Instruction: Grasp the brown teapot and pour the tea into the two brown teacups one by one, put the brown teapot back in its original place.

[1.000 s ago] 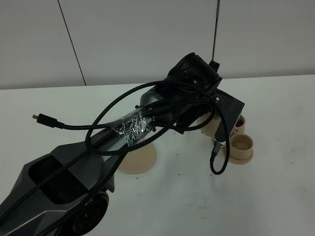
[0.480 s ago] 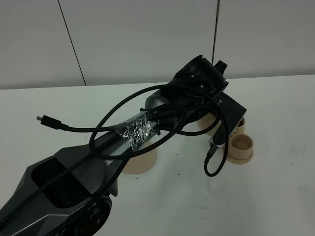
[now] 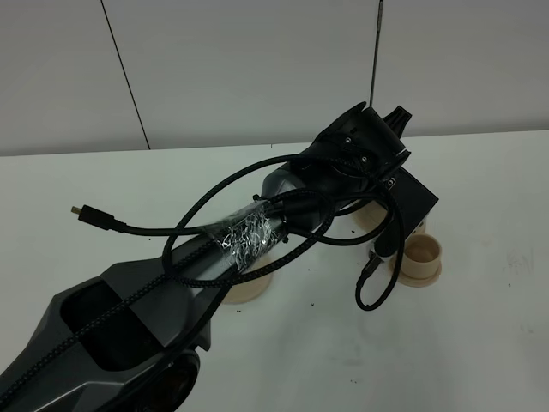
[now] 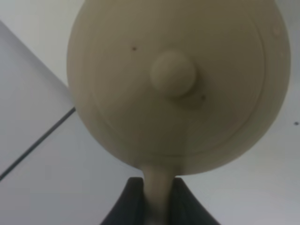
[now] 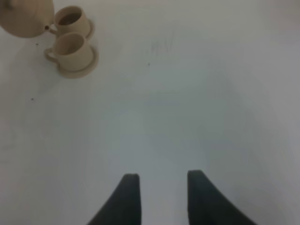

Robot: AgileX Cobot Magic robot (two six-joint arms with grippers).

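Observation:
The brown teapot (image 4: 173,79) fills the left wrist view from above. My left gripper (image 4: 157,190) is shut on its loop handle. From the right wrist view the teapot (image 5: 21,16) hangs tilted, its spout over the farther teacup (image 5: 70,18), which holds dark tea. The nearer teacup (image 5: 70,49) looks pale inside and stands on its saucer. In the exterior view my left arm (image 3: 257,232) covers the pot and the farther cup; the nearer teacup (image 3: 421,252) shows. The original place, a round tan plate (image 3: 246,290), lies bare under the arm. My right gripper (image 5: 161,187) is open above bare table.
Loose black cables (image 3: 377,275) hang from the left wrist and dangle close to the nearer cup. A dark wall seam rises behind the wrist. White table (image 3: 480,343) stretches to the right and front of the cups.
The left wrist has moved right with the teapot and rolled further. It now covers the farther cup in the exterior view. The cables swung along.

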